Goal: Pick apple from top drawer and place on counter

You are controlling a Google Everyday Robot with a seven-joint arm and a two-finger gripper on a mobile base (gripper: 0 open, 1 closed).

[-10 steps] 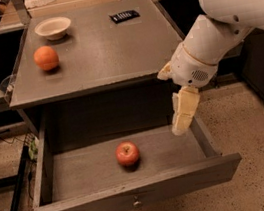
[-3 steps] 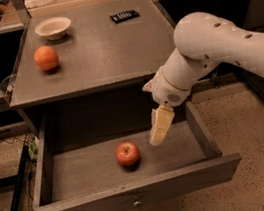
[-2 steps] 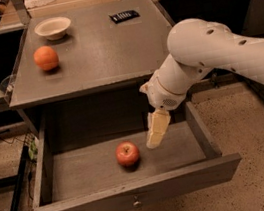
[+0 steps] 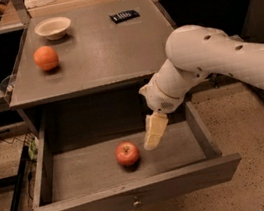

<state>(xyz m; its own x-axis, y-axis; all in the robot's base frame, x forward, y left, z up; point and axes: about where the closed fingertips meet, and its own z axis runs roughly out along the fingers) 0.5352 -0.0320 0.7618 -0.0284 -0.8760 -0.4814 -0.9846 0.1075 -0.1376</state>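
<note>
1. On the flat grey matte counter [image 4: 97, 52], a round orange fruit [image 4: 46, 57] sits at 9 o'clock, a cream bowl [image 4: 53, 27] at 11 and a small flat black object [image 4: 124, 15] at 1.
2. The wide grey wooden top drawer [image 4: 128, 197] stands open and holds the small red apple [image 4: 127, 154] near its middle.
3. The cream gripper [image 4: 154, 133] hangs just beside the apple at 2 o'clock; it is open.

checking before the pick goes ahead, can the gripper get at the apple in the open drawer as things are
Probably yes. The top drawer stands pulled out, nothing covers the apple, and the gripper hangs inside the drawer just to the right of the apple, apart from it, with nothing between them.
</note>
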